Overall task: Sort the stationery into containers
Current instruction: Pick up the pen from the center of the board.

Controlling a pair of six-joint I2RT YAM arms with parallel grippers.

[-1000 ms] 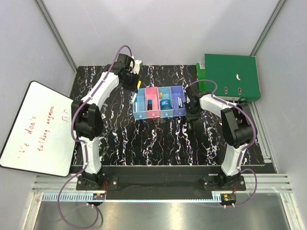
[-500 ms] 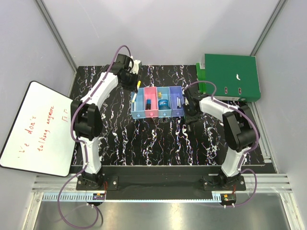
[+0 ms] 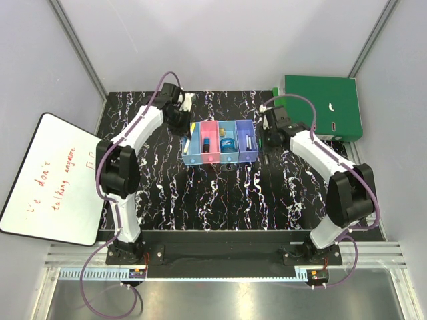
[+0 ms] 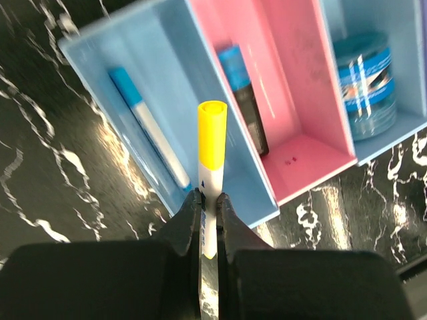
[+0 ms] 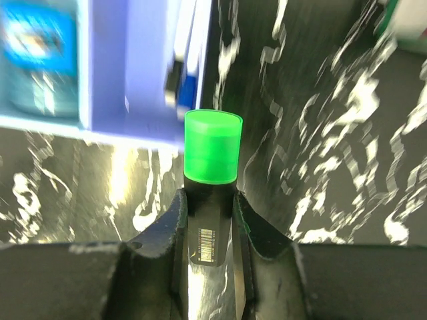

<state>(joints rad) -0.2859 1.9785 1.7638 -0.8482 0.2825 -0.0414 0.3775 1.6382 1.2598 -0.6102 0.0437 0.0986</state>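
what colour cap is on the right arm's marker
Green cap, best seen in right wrist view.

bins (image 4: 287,80) looked smooth, slightly glossy plastic | table top (image 5: 320,133) was glossy, reflecting light | green-capped marker (image 5: 211,173) had shiny plastic cap | yellow-and-white pen (image 4: 211,177) looked smooth plastic

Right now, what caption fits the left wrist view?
Left gripper shut on a yellow-capped white pen, above a light blue plastic bin holding a blue-capped white marker.
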